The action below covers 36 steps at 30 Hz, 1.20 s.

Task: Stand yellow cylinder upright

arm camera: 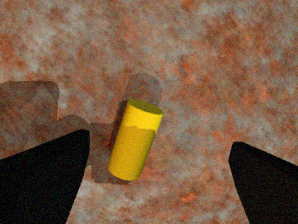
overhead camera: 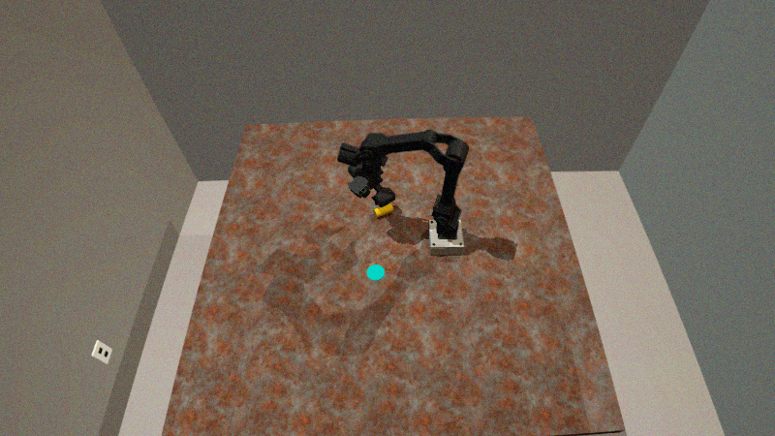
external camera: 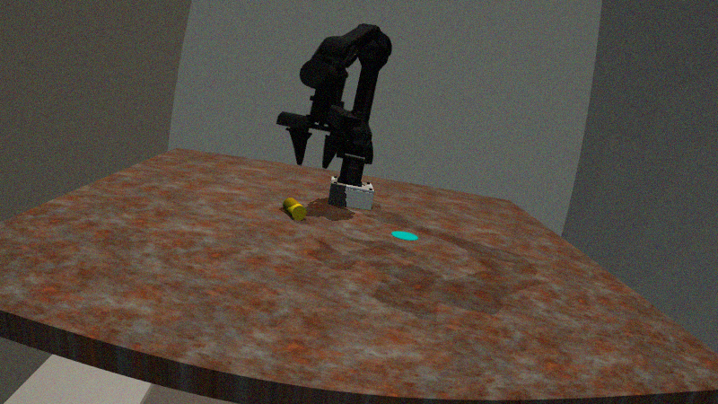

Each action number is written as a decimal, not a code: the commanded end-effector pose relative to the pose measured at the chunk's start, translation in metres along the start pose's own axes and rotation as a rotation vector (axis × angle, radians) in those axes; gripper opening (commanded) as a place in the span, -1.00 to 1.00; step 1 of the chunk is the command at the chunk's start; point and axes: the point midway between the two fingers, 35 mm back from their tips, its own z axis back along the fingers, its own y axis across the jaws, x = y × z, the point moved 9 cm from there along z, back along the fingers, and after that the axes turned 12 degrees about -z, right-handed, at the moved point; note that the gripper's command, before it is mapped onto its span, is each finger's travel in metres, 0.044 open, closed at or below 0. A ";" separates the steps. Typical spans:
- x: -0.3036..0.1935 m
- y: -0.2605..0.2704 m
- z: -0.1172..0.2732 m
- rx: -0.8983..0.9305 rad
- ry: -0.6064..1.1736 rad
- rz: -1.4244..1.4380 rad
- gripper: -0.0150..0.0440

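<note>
Yellow and smooth, a tall cylinder (overhead camera: 384, 210) (external camera: 294, 208) (arm camera: 134, 141) lies on its side on a table (overhead camera: 379, 379) (external camera: 301, 311) (arm camera: 225, 60) with a mottled, stone-like top of rust orange, brown and grey. In the top view the cylinder is just above the middle of the frame; in the exterior view it lies left of centre, its round end turned toward the lower right. The wrist view has it near the centre, leaning slightly, with a flat, darker round end uppermost and a shadow line across its side. A flat cyan circle (overhead camera: 375, 271) (external camera: 404, 235) sits apart from it, below it in the top view and to its right in the exterior view. The black gripper (external camera: 311, 165) (arm camera: 161, 147) points down above the table, its two tapered, wedge-like fingers spread apart with nothing between them, and the cylinder lies below, untouched. In the wrist view these fingers come in from the lower left and lower right corners. The jointed black arm (overhead camera: 403, 142) (external camera: 366, 92) bends over from a pale, boxy base (overhead camera: 446, 251) (external camera: 359, 197), which stands right of the cylinder in both outside views. A white wall socket (overhead camera: 102, 352) with two dark openings shows at the lower left of the top view.
</note>
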 end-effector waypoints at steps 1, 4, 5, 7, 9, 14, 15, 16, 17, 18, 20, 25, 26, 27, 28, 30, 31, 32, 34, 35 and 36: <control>-0.019 -0.018 0.005 0.073 0.054 -0.229 0.56; -0.019 -0.018 0.005 0.073 0.054 -0.229 0.56; -0.019 -0.018 0.005 0.073 0.054 -0.229 0.56; -0.019 -0.018 0.005 0.073 0.054 -0.229 0.56; -0.019 -0.018 0.005 0.073 0.054 -0.229 0.56; -0.018 -0.019 -0.045 0.072 0.054 -0.229 0.56; -0.019 -0.018 -0.060 0.072 0.054 -0.229 0.56; -0.020 -0.016 -0.073 0.073 0.054 -0.229 0.56; -0.021 -0.014 -0.087 0.073 0.054 -0.229 0.56; -0.023 -0.011 -0.097 0.073 0.054 -0.229 0.56; -0.025 -0.009 -0.105 0.073 0.054 -0.229 0.56; -0.025 -0.009 -0.105 0.073 0.054 -0.229 0.47; -0.025 -0.009 -0.105 0.073 0.054 -0.229 0.38; -0.025 -0.009 -0.105 0.073 0.054 -0.229 0.29; -0.025 -0.009 -0.105 0.073 0.054 -0.229 0.20; -0.025 -0.009 -0.105 0.073 0.054 -0.229 0.02; -0.025 -0.009 -0.105 0.073 0.054 -0.229 -0.07; -0.025 -0.009 -0.105 0.073 0.054 -0.229 -0.14; -0.025 -0.009 -0.105 0.073 0.054 -0.229 -0.14; -0.025 -0.009 -0.105 0.073 0.054 -0.229 -0.14; -0.025 -0.009 -0.105 0.073 0.054 -0.229 -0.14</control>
